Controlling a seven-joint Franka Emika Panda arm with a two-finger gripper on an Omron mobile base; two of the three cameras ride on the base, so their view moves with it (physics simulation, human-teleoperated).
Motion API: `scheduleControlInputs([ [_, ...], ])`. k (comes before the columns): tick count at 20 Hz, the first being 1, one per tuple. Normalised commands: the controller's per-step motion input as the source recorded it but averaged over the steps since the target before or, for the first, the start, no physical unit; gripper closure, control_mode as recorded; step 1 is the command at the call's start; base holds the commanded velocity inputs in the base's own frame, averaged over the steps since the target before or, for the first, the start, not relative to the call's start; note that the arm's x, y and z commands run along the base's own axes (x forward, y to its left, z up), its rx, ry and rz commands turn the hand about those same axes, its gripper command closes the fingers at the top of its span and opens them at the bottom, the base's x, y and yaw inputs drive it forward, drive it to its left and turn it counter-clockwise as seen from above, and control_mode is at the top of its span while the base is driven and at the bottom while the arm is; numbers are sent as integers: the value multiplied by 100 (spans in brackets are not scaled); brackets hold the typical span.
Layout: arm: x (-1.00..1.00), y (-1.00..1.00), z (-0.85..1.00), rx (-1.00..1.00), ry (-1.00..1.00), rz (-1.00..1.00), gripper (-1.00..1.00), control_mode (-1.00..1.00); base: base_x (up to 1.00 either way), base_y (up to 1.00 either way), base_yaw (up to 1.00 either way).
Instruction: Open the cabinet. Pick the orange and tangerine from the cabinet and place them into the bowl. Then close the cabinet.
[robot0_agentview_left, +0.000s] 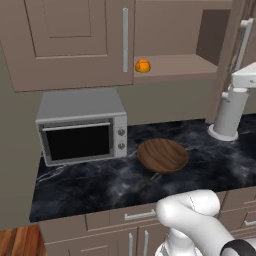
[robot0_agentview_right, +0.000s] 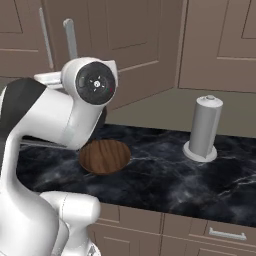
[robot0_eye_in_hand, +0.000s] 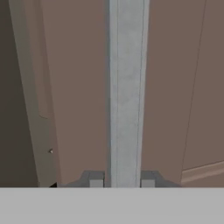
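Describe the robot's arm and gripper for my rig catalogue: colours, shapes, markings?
The arm is glossy white with rounded tubular links and black joint sections. One joint ends in a round dark cap with a small red mark. The gripper has two small square grey fingertips on dark bases. No cables show.
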Motion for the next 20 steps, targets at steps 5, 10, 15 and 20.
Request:
scheduleControlInputs([
  [5,-36,-22,0,0,0,4,100,-100,0,0,0],
  [10,-33,-21,0,0,0,4,100,-100,0,0,0],
  [15,-24,-16,-1,0,0,3,100,-100,0,0,0],
  [20,-12,-11,0,0,0,1,100,-100,0,0,0],
])
